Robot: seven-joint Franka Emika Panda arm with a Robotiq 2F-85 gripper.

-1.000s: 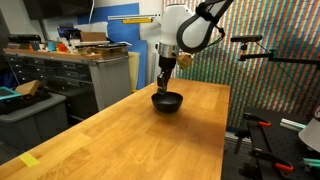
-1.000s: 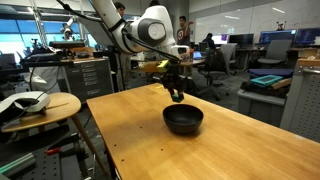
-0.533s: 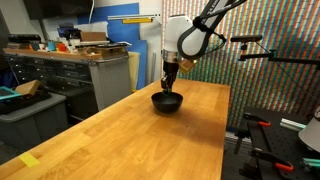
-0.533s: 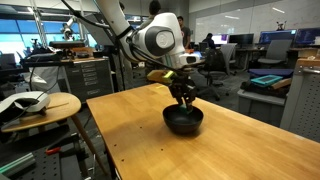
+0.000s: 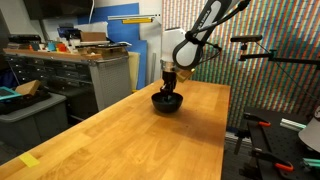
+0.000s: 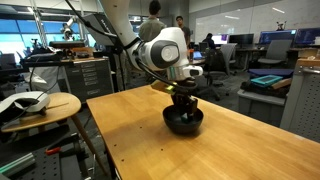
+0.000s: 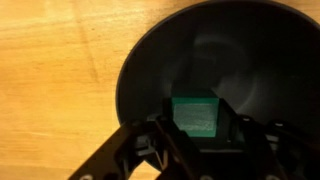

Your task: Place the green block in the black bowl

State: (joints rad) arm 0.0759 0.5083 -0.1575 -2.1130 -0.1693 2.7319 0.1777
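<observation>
The black bowl (image 5: 167, 103) (image 6: 184, 123) stands on the wooden table in both exterior views. In the wrist view the black bowl (image 7: 250, 60) fills the upper right. My gripper (image 7: 196, 135) is shut on the green block (image 7: 195, 115) and holds it just over the bowl's inside. In both exterior views the gripper (image 5: 170, 92) (image 6: 183, 108) reaches down into the bowl's mouth.
The wooden table (image 5: 130, 140) (image 6: 230, 150) stretches around the bowl. A grey cabinet with clutter (image 5: 90, 65) stands beyond the table's edge. A small round side table (image 6: 40, 105) with a white and black device on it stands beside the table.
My gripper has moved with the green block to above the bowl's middle and has come down into its mouth.
</observation>
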